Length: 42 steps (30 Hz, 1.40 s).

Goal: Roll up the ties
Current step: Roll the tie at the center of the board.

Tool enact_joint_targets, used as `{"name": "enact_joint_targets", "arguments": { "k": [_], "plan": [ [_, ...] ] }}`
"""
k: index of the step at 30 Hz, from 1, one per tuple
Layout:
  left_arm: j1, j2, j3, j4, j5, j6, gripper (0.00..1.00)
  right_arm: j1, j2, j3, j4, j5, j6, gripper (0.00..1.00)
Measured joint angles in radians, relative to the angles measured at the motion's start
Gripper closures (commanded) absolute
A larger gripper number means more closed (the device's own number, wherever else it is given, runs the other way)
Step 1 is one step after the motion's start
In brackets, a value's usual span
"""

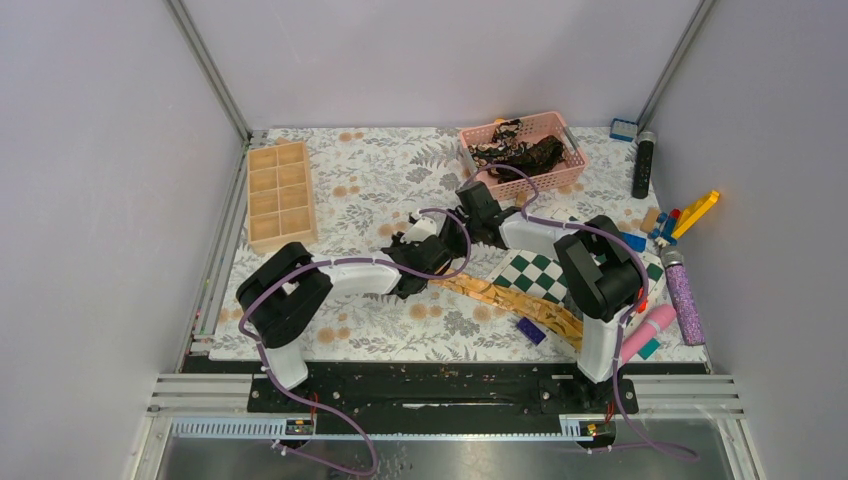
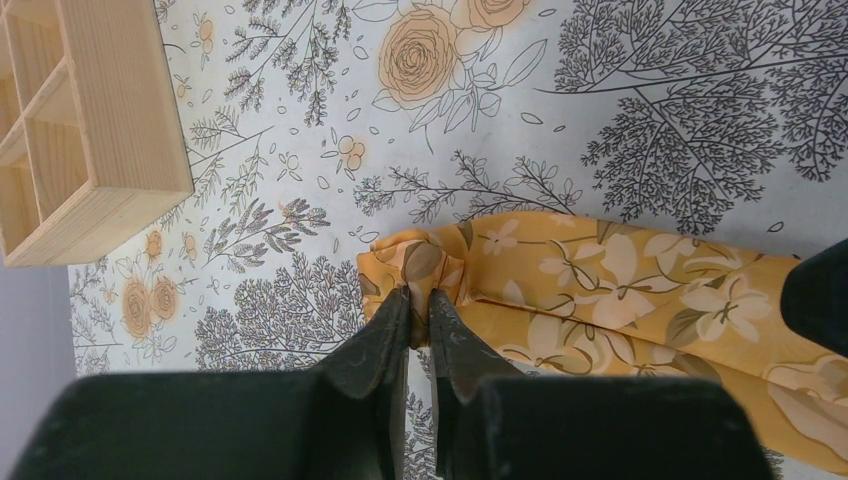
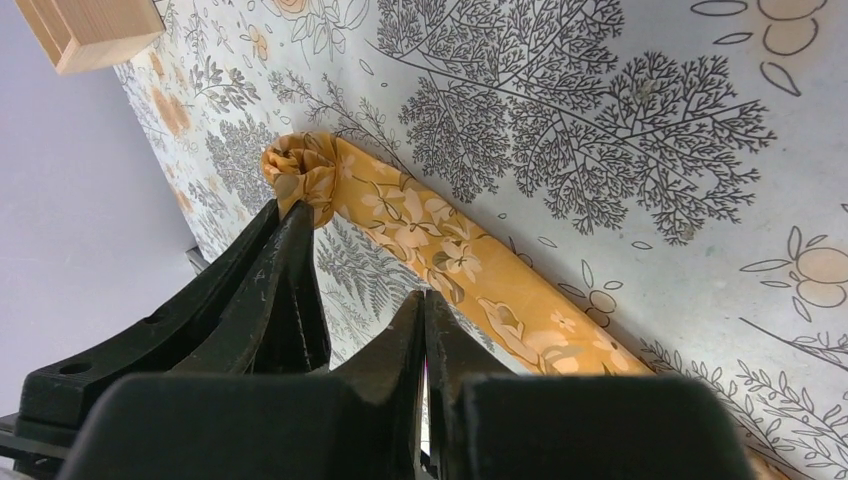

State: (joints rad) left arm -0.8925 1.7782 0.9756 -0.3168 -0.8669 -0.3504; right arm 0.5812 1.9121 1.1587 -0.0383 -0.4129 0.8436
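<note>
A golden-tan tie (image 1: 510,302) with a floral print lies stretched across the tablecloth, running over the checkered board's corner. Its left end (image 2: 415,262) is folded into a small roll, and my left gripper (image 2: 420,300) is shut on that roll. In the right wrist view the roll (image 3: 300,172) sits at the left gripper's fingers (image 3: 270,275). My right gripper (image 3: 425,297) hovers just beside the tie's strip (image 3: 450,262), shut with nothing in it. The dark ties (image 1: 520,152) lie bunched in the pink basket.
A wooden compartment tray (image 1: 280,195) stands at the back left, and the pink basket (image 1: 470,135) at the back. The green-and-white checkered board (image 1: 535,275) lies under the right arm. Toy bricks (image 1: 690,215), a black cylinder (image 1: 643,165), a purple glitter tube (image 1: 684,297) and a purple brick (image 1: 531,331) lie at the right.
</note>
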Motion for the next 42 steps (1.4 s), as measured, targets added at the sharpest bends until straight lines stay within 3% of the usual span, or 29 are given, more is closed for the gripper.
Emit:
{"name": "enact_joint_targets", "arguments": {
  "k": [42],
  "plan": [
    [0.028,0.02,0.008,-0.035,0.002,0.036,1.0,0.09,0.176,0.13,-0.034,-0.009,0.014,0.98]
  ]
}}
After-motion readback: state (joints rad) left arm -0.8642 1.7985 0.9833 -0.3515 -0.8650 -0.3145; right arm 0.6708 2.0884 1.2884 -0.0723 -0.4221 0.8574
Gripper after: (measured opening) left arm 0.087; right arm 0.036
